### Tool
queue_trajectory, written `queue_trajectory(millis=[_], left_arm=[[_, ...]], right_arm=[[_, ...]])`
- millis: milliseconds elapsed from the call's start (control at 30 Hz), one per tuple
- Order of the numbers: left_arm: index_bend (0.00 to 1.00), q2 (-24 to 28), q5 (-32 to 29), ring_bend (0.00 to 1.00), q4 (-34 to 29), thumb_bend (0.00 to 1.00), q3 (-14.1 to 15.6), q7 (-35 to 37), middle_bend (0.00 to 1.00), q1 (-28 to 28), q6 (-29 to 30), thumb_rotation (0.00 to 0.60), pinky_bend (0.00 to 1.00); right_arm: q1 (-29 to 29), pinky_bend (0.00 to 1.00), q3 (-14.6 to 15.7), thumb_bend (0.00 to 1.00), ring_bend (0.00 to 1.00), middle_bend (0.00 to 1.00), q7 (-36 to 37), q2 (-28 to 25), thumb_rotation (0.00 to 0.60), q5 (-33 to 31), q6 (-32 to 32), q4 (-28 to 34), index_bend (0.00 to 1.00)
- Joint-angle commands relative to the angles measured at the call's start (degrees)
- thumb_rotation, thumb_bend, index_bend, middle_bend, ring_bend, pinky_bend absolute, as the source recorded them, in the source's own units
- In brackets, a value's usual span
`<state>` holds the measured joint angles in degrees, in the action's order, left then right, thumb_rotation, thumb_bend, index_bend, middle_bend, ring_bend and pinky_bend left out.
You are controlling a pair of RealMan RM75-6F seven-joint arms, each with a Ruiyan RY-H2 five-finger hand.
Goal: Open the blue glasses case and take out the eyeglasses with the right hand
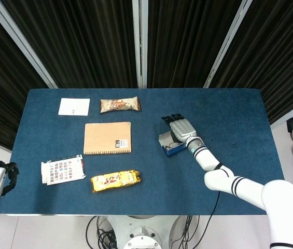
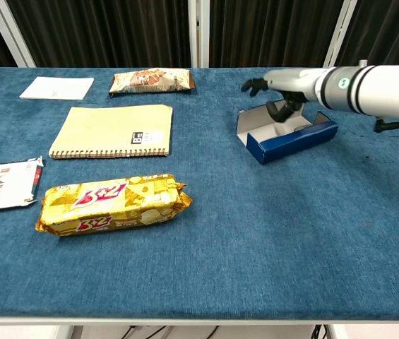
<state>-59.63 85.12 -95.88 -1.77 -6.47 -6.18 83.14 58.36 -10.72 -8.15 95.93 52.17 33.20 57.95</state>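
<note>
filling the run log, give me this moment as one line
phase: opening | blue glasses case: lid up | right robot hand: over case, empty | eyeglasses: not visible
</note>
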Motion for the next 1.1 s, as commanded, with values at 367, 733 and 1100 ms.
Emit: queue_trajectory(millis=[367,733,1100], left_arm=[[0.67,0.05,0.08,0.45,-0.02,0.58,0.04,0.01,0.64,-0.04,-0.07,0.6,0.45],[0.67,-0.09,-0.11,0.45,-0.2,0.58,-0.02,-0.7,0.64,0.02,0.06,0.6,0.45],[0.67,-0.1,-0.16,0.45,-0.21,0.58,-0.05,-0.73,0.64,0.02,0.06,0.6,0.45]], right_arm=[[-10.38,0.0,2.19,0.61,0.0,0.13,3.8,-13.19,0.6,6.87,10.48,17.35,0.0],[-14.49,0.0,4.19,0.77,0.0,0.17,8.02,-14.53,0.6,4.55,6.24,15.02,0.0],[-16.05,0.0,3.08,0.78,0.0,0.18,14.84,-12.3,0.6,10.48,5.85,11.56,0.0]])
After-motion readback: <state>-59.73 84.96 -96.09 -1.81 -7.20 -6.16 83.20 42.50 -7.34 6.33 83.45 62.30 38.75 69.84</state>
